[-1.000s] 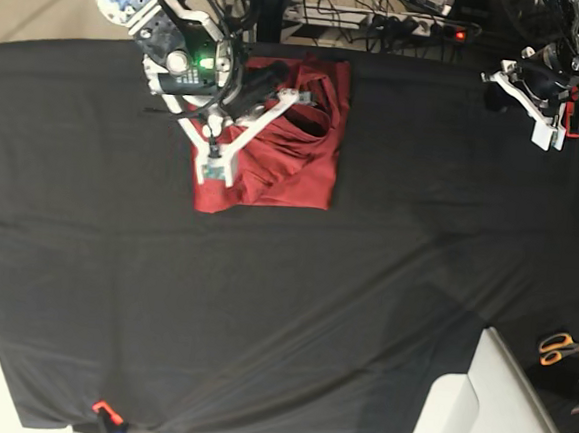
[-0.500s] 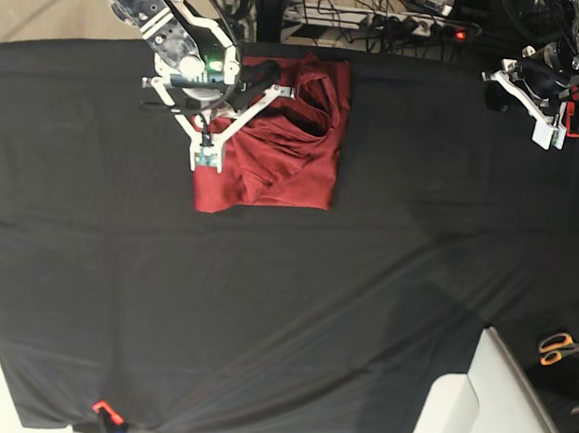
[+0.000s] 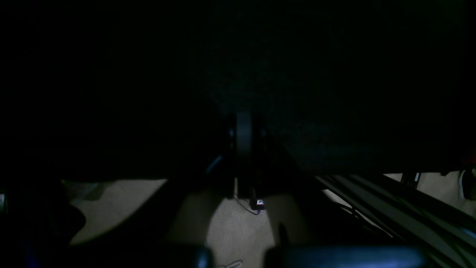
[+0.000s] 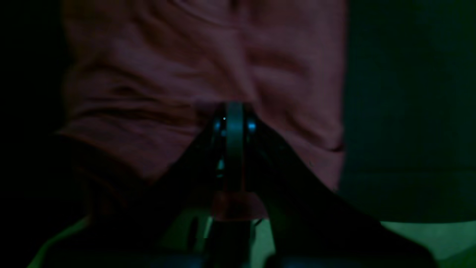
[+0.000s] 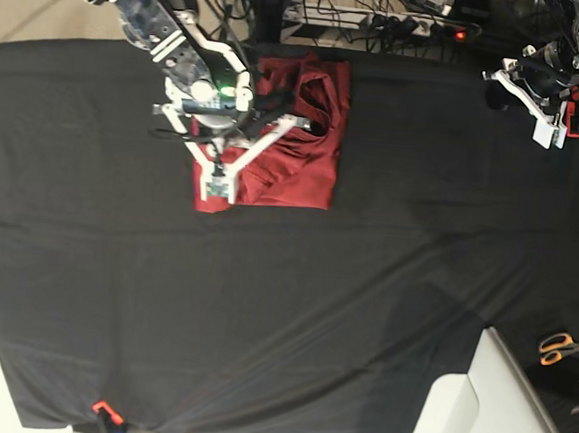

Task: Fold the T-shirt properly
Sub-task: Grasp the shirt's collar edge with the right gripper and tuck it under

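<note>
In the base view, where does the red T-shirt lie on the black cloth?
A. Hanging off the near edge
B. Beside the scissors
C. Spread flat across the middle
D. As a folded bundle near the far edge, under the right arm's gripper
D: the T-shirt sits as a compact folded bundle near the far edge of the black cloth, with the right gripper over its left side.

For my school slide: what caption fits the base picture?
Right end effector over the folded shirt on black cloth.

Soft matt knit T-shirt (image 5: 300,147) on matt black cloth (image 5: 282,316)
</note>
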Tool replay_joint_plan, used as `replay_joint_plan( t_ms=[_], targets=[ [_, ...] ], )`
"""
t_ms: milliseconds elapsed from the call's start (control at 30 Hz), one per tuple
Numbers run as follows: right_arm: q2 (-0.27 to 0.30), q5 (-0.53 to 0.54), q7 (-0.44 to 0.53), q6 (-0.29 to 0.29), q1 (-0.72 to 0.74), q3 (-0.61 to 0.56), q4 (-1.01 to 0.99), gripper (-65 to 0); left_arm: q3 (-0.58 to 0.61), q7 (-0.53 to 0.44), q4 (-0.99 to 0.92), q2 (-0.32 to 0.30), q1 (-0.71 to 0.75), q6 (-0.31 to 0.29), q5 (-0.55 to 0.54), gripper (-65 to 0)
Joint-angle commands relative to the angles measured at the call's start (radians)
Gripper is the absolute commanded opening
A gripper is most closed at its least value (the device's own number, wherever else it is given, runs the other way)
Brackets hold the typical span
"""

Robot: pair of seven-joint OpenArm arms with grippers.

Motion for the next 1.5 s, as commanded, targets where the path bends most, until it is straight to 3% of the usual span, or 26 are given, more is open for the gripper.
replay_joint_plan(
  t_ms=[0, 200, 267, 433, 533, 733, 1100, 1467],
  targets=[
    [-0.003, -0.007, 0.01, -0.002, 0.012, -0.002, 0.003, -64.2, -0.01, -0.012, 0.012, -0.014, 0.009, -0.006, -0.016, -65.0],
    [0.012, -0.011, 0.005, -0.002, 0.026, 0.008, 0.023, -64.4, -0.01, -0.014, 0.012, -0.028, 0.019, -0.006, -0.016, -65.0],
    [0.039, -0.005, -0.045, -0.002, 0.017, 0.04, 0.082, -64.4, -0.01, -0.014, 0.012, -0.028, 0.019, -0.006, -0.016, -65.0],
    [0.039, -0.004, -0.102, -0.002, -0.097, 0.08, 0.204, -64.4, -0.007, -0.014, 0.012, -0.036, 0.018, -0.006, -0.016, -65.0],
    [0.02, 0.049, -0.041, -0.002, -0.164, 0.091, 0.204, -64.4, -0.005, -0.014, 0.012, -0.036, 0.015, -0.006, -0.016, -65.0],
    [0.009, 0.326, 0.165, -0.002, -0.241, 0.204, 0.203, -64.4, -0.008, -0.014, 0.014, -0.036, 0.016, -0.006, -0.016, -65.0],
    [0.007, 0.501, 0.179, -0.002, -0.186, 0.321, 0.072, -64.4, -0.01, -0.014, 0.014, -0.046, 0.019, -0.006, -0.016, -65.0],
    [0.003, 0.506, 0.173, -0.002, -0.144, 0.316, -0.01, -64.4, -0.007, -0.014, 0.014, -0.05, 0.018, -0.006, -0.016, -65.0]
  ],
)
